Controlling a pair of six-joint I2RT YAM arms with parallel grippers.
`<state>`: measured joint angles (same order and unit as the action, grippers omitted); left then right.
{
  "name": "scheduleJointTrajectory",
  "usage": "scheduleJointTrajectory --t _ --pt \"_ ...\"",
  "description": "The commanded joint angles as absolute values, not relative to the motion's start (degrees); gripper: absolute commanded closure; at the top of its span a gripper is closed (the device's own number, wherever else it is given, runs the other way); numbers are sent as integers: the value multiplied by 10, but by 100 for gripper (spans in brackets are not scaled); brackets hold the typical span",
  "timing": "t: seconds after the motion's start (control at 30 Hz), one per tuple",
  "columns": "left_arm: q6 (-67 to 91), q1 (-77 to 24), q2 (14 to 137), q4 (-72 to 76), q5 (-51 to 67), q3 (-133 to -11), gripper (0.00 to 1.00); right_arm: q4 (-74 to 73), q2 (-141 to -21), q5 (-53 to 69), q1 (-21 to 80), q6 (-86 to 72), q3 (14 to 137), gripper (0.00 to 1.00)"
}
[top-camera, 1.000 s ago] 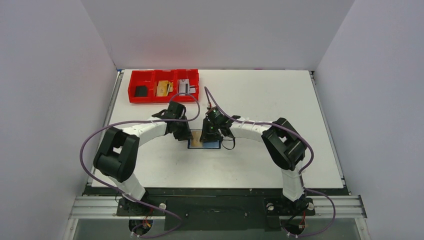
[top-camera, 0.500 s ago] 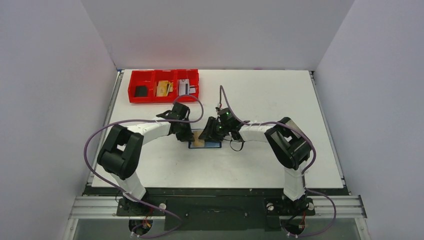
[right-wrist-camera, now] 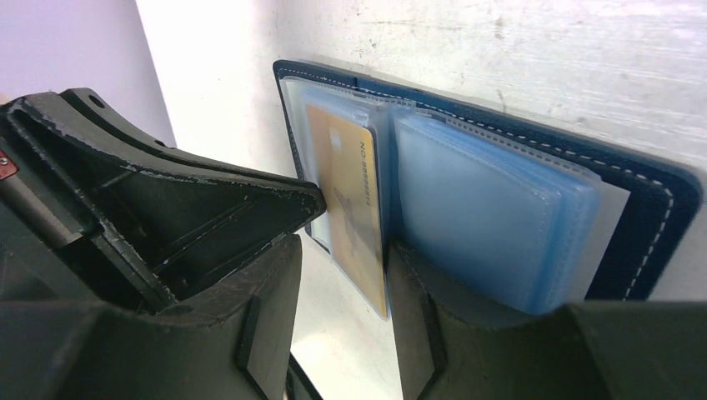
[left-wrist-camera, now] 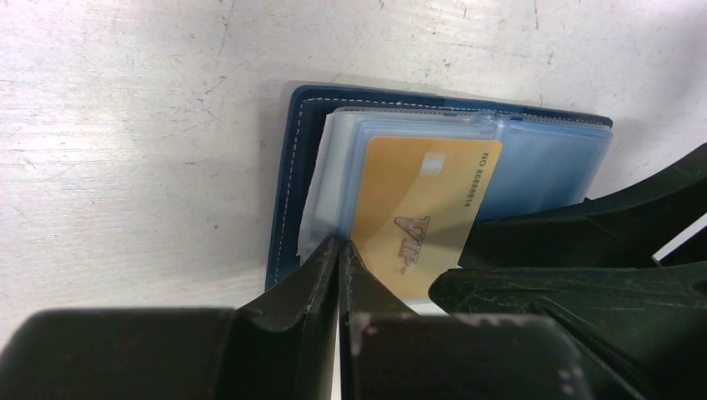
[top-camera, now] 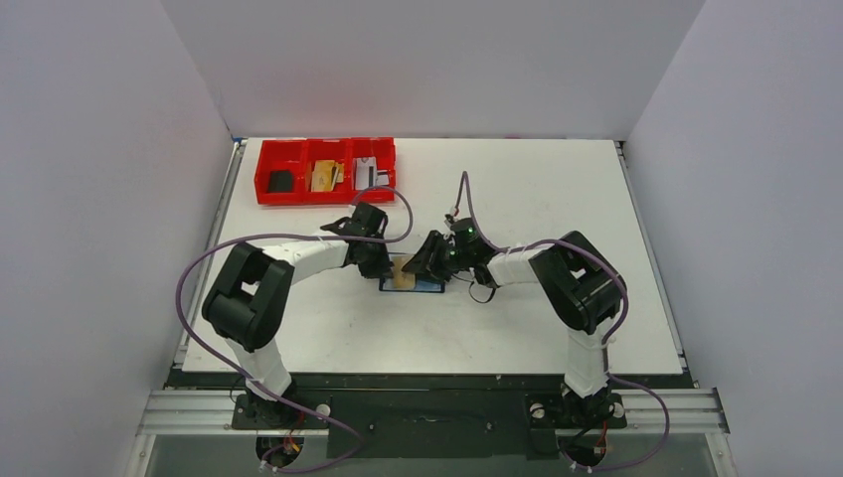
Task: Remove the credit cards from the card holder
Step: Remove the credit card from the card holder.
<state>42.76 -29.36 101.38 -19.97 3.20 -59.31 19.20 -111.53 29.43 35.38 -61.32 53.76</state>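
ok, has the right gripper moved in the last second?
Yes. In the top view the right gripper has shifted right, further from the red tray, and sits low over the open card holder.

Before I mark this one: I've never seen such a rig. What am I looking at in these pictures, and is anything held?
Two robot arms are bolted at the near edge of a white table. The overhead picture looks down from behind them. The other two come from a camera on each wrist, so the black wedges at the bottom edge are that arm's own fingers. A navy card holder lies open on the table, a tan-gold card inside one of its clear sleeves. The left gripper is shut at the sleeves' corner; whether it pinches anything I cannot tell. The right gripper is open, a finger on either side of the card, not clamped. A red three-compartment tray sits at the far left, holding small flat items.
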Motion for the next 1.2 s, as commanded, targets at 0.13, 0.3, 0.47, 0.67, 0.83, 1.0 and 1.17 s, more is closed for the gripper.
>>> scheduleJointTrajectory --t 0.13,0.3,0.47,0.67,0.83,1.0,1.17 --pt "471 -305 1057 -191 38 -585 100 279 -1124 301 334 -656 483 60" --pt "476 -304 1056 -198 30 -577 100 338 -1117 314 316 -687 460 60" --pt "478 -304 1057 -199 28 -572 100 392 -1122 325 303 -722 442 61" --pt "479 -304 1055 -198 26 -566 100 391 -1107 321 294 -723 437 64" --pt "480 -305 1054 -196 27 -565 100 352 -1096 308 292 -703 443 68" --pt "479 -305 1054 -193 30 -564 100 362 -1109 308 292 -707 441 81" --pt "479 -305 1055 -191 33 -565 100 385 -1119 312 292 -718 437 90"
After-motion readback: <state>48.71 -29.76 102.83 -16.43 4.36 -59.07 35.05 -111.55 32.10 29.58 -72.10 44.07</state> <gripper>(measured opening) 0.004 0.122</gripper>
